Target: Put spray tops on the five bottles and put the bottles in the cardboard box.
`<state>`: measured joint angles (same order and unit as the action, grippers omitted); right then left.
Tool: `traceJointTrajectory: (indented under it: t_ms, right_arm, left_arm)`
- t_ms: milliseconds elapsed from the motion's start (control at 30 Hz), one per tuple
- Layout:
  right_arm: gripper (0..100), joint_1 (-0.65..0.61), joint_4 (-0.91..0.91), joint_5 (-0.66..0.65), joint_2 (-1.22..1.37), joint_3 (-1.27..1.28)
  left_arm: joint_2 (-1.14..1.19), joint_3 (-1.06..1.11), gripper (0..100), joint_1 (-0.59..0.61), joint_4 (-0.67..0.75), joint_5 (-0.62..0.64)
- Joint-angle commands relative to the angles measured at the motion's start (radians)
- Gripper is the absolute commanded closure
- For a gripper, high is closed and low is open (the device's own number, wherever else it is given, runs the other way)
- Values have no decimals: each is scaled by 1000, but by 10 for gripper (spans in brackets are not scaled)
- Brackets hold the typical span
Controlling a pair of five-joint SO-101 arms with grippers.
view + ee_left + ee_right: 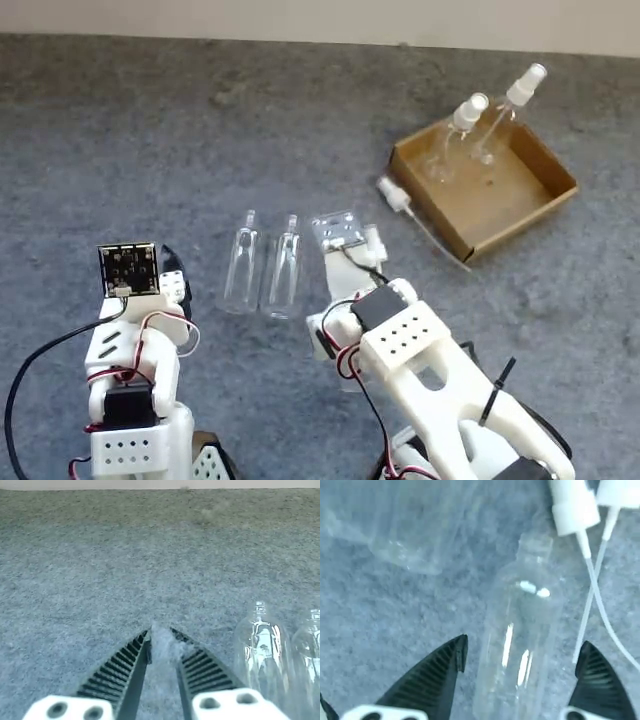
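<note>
- High view, nearest the lens: the left arm (pixel 130 340) and the right arm (pixel 420 350) rise from the lower edge of the grey carpeted table (pixel 200 130).
- Ahead of and between the two arms, the first open bottle (pixel 240 265) and the second open bottle (pixel 283 268) lie flat side by side, necks pointing away from the arms and nearly touching along their sides.
- The cardboard box (pixel 525 222) sits at the far right, well apart from the lying bottles. Two capped bottles, the shorter capped bottle (pixel 455 135) and the taller capped bottle (pixel 505 105), are inside it near its far corner.
- The spray top by the box (pixel 395 193) lies on the carpet just outside the box's near wall, its thin tube trailing along that wall. The spray top by the wrist (pixel 375 240) lies just beside the right arm's wrist.
- Left wrist view: the left gripper (pixel 160 632) hangs over bare carpet, its jaws narrowly parted and holding nothing. The two open bottles lie off to one side, apart from it.
- Right wrist view: the right gripper (pixel 522 649) is spread wide. The third open bottle (pixel 520 625) lies flat between its jaws, ungrasped, with carpet showing on either side.
- Both loose spray tops lie just past this bottle's mouth, their tubes running alongside it.
</note>
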<state>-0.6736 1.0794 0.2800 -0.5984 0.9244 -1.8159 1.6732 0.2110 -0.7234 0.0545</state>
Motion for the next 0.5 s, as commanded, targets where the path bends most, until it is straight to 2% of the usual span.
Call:
traceJointTrajectory:
  t_ms: [0,133,267,467]
  right_arm:
    - [688,-15,-90,21,-27,21]
    - [688,-16,-147,18,-27,87]
    - [688,-13,-228,-63,-27,125]
    - [688,-10,-229,-75,-25,128]
  left_arm:
    - [-7,21,994,-15,23,3]
    - [-7,21,994,-15,23,3]
    - [-7,21,994,-15,23,3]
    - [-7,21,994,-16,23,3]
